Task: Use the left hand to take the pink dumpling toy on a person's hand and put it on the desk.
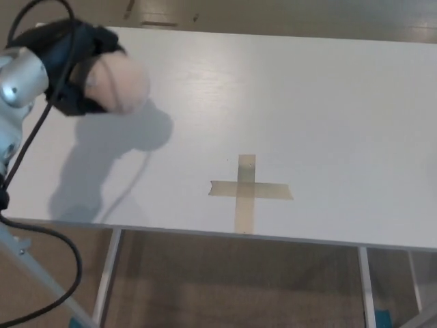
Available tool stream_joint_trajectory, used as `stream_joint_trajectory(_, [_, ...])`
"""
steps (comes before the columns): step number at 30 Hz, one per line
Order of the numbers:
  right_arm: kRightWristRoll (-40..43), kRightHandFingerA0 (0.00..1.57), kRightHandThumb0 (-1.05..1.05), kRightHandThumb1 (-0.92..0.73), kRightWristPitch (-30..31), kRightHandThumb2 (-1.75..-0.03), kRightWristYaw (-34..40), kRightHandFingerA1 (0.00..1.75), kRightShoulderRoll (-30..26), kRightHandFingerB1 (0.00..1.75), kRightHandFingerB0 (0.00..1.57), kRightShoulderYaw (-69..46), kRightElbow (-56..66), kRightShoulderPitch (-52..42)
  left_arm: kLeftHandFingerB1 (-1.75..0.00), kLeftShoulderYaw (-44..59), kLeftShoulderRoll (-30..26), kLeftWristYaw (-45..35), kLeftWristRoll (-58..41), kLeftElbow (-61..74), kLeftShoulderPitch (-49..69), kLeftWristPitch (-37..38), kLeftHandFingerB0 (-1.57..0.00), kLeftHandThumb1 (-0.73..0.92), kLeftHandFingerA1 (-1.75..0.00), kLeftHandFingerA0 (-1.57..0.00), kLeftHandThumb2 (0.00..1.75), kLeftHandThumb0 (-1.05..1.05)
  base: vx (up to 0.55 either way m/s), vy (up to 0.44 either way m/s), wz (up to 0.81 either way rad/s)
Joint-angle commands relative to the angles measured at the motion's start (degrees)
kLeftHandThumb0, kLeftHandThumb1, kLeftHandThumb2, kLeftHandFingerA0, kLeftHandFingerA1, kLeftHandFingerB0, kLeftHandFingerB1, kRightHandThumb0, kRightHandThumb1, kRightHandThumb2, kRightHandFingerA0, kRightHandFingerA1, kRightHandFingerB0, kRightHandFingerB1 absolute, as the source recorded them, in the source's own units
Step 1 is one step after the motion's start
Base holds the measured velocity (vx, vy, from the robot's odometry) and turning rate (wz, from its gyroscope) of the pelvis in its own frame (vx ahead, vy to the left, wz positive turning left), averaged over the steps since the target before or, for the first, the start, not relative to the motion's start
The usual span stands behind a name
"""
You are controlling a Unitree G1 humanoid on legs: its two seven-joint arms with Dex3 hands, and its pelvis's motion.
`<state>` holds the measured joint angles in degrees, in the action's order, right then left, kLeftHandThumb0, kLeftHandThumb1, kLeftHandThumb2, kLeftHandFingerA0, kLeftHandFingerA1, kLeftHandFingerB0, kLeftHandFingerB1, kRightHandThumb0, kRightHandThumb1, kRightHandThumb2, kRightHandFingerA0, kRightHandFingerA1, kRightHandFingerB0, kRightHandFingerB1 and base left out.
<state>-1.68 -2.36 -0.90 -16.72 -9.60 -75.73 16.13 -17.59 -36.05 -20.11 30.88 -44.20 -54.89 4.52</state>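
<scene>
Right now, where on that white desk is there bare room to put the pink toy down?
Nearly all the desk is bare. The widest patch runs right of the tape cross to the far right edge; another lies between the cross and the back edge. Only the left end is taken up, where the left hand holds the pink dumpling toy above it.
</scene>
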Motion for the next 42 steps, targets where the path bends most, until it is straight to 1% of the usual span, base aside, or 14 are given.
stream_joint_trajectory(1, [0.1, 0.66, -0.21, -0.66, 0.6, -0.59, -0.1, 0.46, -0.2, 0.44, 0.58, -0.2, 0.0, -0.3, -0.65, -3.6, -1.1, 6.7, 5.0, -3.8, 1.3, 5.2, -0.87, 0.73, -1.34, -0.7, 0.63, -0.23, 0.0, 0.0, 0.0])
stream_joint_trajectory(3, [0.1, 0.66, -0.21, -0.66, 0.5, -0.59, -0.2, 0.46, -0.2, 0.44, 0.58, -0.3, 0.0, -0.4, -0.61, -4.5, -0.9, 7.3, 5.2, -4.6, 1.5, 5.9, -0.88, 0.72, -1.48, -0.65, 0.63, -0.21, 0.0, 0.0, 0.0])
stream_joint_trajectory(8, [0.3, 0.65, -0.2, -0.66, 0.3, -0.59, -0.3, 0.46, -0.2, 0.44, 0.58, -0.5, 0.0, -0.4, -0.61, -5.4, -0.4, 6.7, 4.9, -4.9, 2.0, 6.1, -0.86, 0.68, -1.41, -0.66, 0.69, -0.36, 0.0, 0.0, 0.0])
stream_joint_trajectory(10, [0.1, 0.65, -0.2, -0.66, 0.1, -0.59, -0.2, 0.46, -0.1, 0.45, 0.59, -0.5, 0.0, -0.3, -0.4, -5.7, -0.3, 6.5, 5.0, -2.8, 3.6, 5.7, -0.61, 0.74, -1.55, -0.58, 0.61, -0.21, 0.0, 0.0, 0.0])
stream_joint_trajectory(17, [-0.1, 0.65, -0.19, -0.66, 0.3, -0.6, -0.3, 0.46, -0.1, 0.44, 0.58, -0.3, 0.0, 0.0, -0.46, -6.9, 0.2, 6.1, 6.1, -1.5, 5.4, 4.5, -0.75, 0.74, -1.5, -0.6, 0.63, -0.26, 0.0, 0.0, 0.0])
stream_joint_trajectory(18, [-0.1, 0.65, -0.19, -0.66, 0.3, -0.59, -0.4, 0.46, -0.2, 0.45, 0.59, -0.3, 0.0, 0.1, -0.39, -7.2, 0.3, 5.9, 6.2, -1.6, 5.6, 4.6, -0.51, 0.71, -1.31, -0.67, 0.63, -0.24, 0.0, 0.0, 0.0])
stream_joint_trajectory(25, [0.0, 0.65, -0.19, -0.67, 0.4, -0.59, -0.6, 0.46, -0.3, 0.45, 0.58, -0.4, 0.1, 0.1, -0.41, -7.8, 0.6, 4.5, 6.3, -2.8, 5.8, 4.5, -0.61, 0.69, -1.04, -0.79, 0.61, -0.26, 0.0, 0.0, 0.0])
stream_joint_trajectory(29, [-0.3, 0.65, -0.2, -0.67, 0.5, -0.59, -0.7, 0.46, -0.4, 0.44, 0.58, -0.1, 0.1, 0.2, -0.37, -7.4, 1.2, 2.0, 5.0, -3.8, 5.5, 3.2, -0.5, 0.67, -0.88, -0.8, 0.6, -0.28, 0.0, 0.0, 0.0])
stream_joint_trajectory(30, [-0.3, 0.65, -0.2, -0.66, 0.5, -0.59, -0.6, 0.46, -0.4, 0.44, 0.58, -0.1, 0.1, 0.1, -0.33, -7.3, 1.3, 1.2, 4.6, -3.9, 5.4, 2.9, -0.29, 0.61, -0.54, -0.77, 0.63, -0.37, 0.0, 0.0, 0.0])
stream_joint_trajectory(31, [-0.2, 0.65, -0.2, -0.66, 0.6, -0.59, -0.6, 0.46, -0.4, 0.44, 0.58, -0.1, 0.0, 0.2, -0.17, -7.2, 1.4, -2.2, 3.9, -4.4, 4.7, 1.7, -0.05, 0.4, -0.29, -0.06, 0.77, -0.63, 0.0, 0.0, 0.0])
stream_joint_trajectory(32, [-0.2, 0.65, -0.2, -0.66, 0.7, -0.59, -0.6, 0.46, -0.4, 0.44, 0.58, -0.2, 0.0, 0.2, -0.17, -7.1, 1.5, -4.7, 3.3, -4.7, 4.2, 0.7, -0.05, 0.4, -0.29, -0.06, 0.77, -0.63, 0.0, 0.0, 0.0])
stream_joint_trajectory(33, [0.1, 0.65, -0.2, -0.66, 0.8, -0.59, -0.5, 0.46, -0.4, 0.45, 0.58, -0.4, -0.1, 0.2, -0.07, -6.9, 1.7, -8.4, 2.5, -4.8, 3.7, -1.3, 0.0, 0.44, 0.0, 0.0, 0.81, -0.74, 0.0, 0.0, 0.0])
stream_joint_trajectory(35, [0.2, 0.65, -0.2, -0.66, 0.9, -0.59, -0.4, 0.46, -0.3, 0.45, 0.59, -0.5, 0.0, 0.3, -0.12, -6.9, 1.6, -8.8, 2.7, -4.3, 3.7, -1.9, 0.0, 0.47, 0.0, 0.0, 0.59, -0.89, 0.0, 0.0, 0.0])
stream_joint_trajectory(42, [0.1, 0.64, -0.21, -0.66, 0.9, -0.59, -0.5, 0.46, -0.3, 0.44, 0.58, -0.5, 0.1, 0.4, 0.0, -4.8, 1.2, -6.3, 1.7, -2.3, 5.1, 0.1, 0.0, 0.46, 0.0, 0.0, 0.62, -0.91, 0.0, 0.0, 0.0])
